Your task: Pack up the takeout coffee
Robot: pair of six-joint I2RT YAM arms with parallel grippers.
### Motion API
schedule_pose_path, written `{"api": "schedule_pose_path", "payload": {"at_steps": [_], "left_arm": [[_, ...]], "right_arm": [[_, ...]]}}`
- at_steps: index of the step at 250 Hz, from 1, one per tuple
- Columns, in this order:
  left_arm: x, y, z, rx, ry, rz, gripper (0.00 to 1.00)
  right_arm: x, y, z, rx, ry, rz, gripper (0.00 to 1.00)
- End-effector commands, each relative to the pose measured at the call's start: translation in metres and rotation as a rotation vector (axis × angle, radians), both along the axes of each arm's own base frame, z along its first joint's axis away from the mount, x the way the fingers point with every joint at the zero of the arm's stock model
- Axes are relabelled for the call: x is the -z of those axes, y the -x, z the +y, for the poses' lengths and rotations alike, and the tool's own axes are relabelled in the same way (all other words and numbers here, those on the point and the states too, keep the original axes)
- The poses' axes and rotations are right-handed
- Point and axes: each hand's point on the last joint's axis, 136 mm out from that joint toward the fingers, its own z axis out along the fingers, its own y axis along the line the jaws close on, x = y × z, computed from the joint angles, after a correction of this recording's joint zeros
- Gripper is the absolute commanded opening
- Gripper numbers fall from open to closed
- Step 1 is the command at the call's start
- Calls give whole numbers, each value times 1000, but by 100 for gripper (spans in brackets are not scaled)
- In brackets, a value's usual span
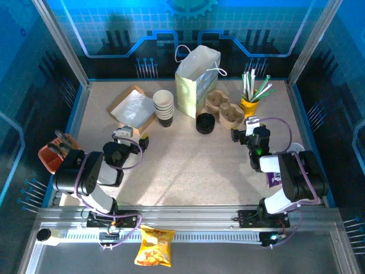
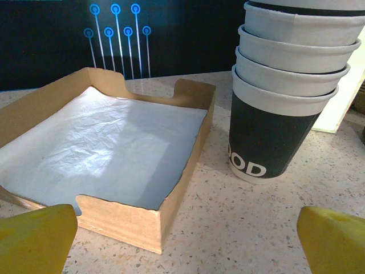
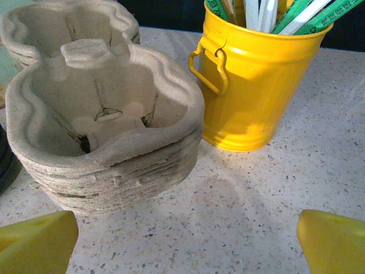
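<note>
The takeout coffee cups are in view. A white paper bag (image 1: 197, 80) with handles stands upright at the back middle of the table. My left gripper (image 1: 134, 135) (image 2: 188, 245) hovers open just above the tabletop, its yellow fingertips (image 2: 34, 240) wide apart, facing a stack of lidless cream cups (image 1: 163, 107) (image 2: 285, 85). My right gripper (image 1: 244, 128) (image 3: 188, 245) is open too, with nothing between its fingers, in front of a stack of pulp cup carriers (image 1: 224, 108) (image 3: 102, 114). A stack of bare black lids (image 1: 205, 123) sits in front of the bag.
A shallow cardboard tray (image 1: 132, 107) (image 2: 171, 200) lined with white paper lies left of the cups. A yellow bucket (image 1: 250, 104) (image 3: 256, 80) of straws and stirrers stands right of the carriers. An orange holder (image 1: 54, 151) sits off the left edge. A chip bag (image 1: 154, 245) lies on the front rail.
</note>
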Motion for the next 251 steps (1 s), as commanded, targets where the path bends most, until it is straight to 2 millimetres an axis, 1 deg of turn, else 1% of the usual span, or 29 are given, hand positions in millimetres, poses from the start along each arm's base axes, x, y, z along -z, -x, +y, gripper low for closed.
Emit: {"api": "schedule_pose_path", "payload": {"at_steps": [1, 125, 189, 210, 251], "left_arm": [[-2, 5, -2, 24, -16, -20, 100], [-2, 4, -2, 23, -13, -20, 100], [-3, 3, 2, -2, -9, -20, 100], [-3, 2, 6, -24, -4, -20, 100], [-4, -2, 22, -122, 11, -18, 100]], "right_arm": [[-9, -4, -2, 3, -10, -39, 99], [-10, -5, -2, 4, -10, -41, 99], [-10, -5, -2, 4, -10, -41, 99], [-9, -4, -2, 4, -8, -38, 99], [-9, -4, -1, 2, -10, -38, 99]]}}
